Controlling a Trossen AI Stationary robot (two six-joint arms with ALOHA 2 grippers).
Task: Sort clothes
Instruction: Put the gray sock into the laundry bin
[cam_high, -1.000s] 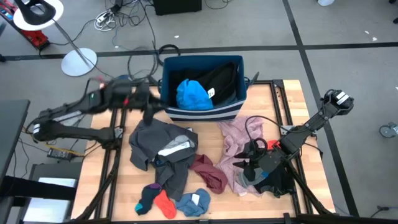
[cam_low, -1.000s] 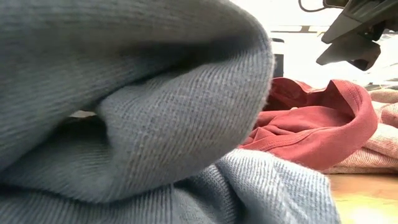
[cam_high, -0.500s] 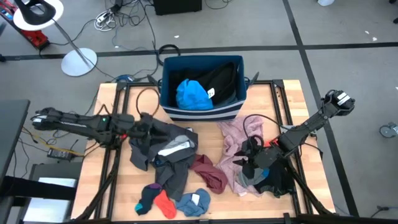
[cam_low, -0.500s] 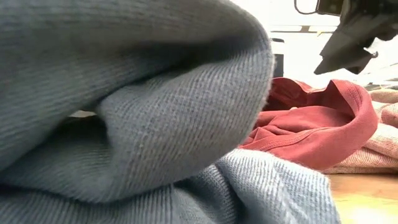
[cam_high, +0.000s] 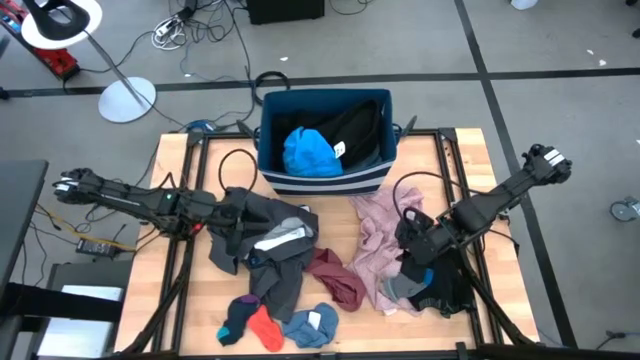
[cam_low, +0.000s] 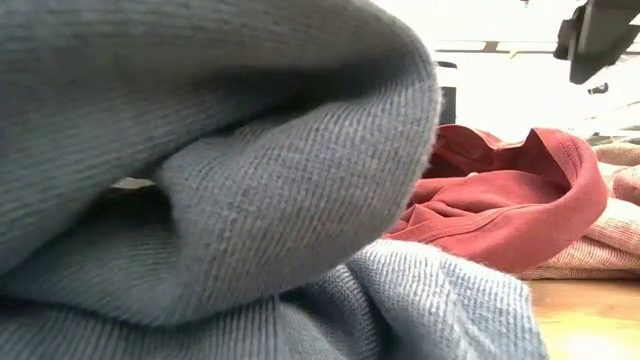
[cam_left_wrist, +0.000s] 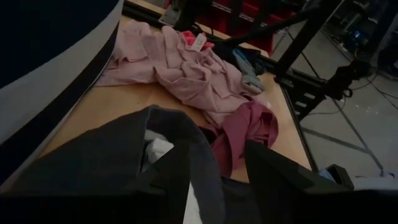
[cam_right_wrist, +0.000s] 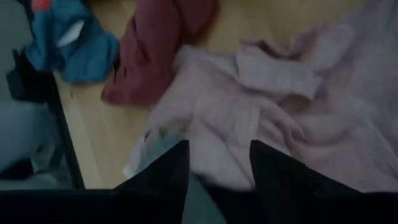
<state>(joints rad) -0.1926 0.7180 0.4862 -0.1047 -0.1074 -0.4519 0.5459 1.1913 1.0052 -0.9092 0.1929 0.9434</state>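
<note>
Left tool, fingers spread, sits at the edge of the dark grey garment on the tabletop, in front of the blue bin. Right tool, fingers spread, hovers over the pale pink garment. The maroon garment lies between the two garments.

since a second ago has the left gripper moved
Yes. The left gripper has come away from the blue bin onto the dark grey garment.

Most of the low view is blocked by a grey-teal garment; the maroon garment is partly hidden.
</note>
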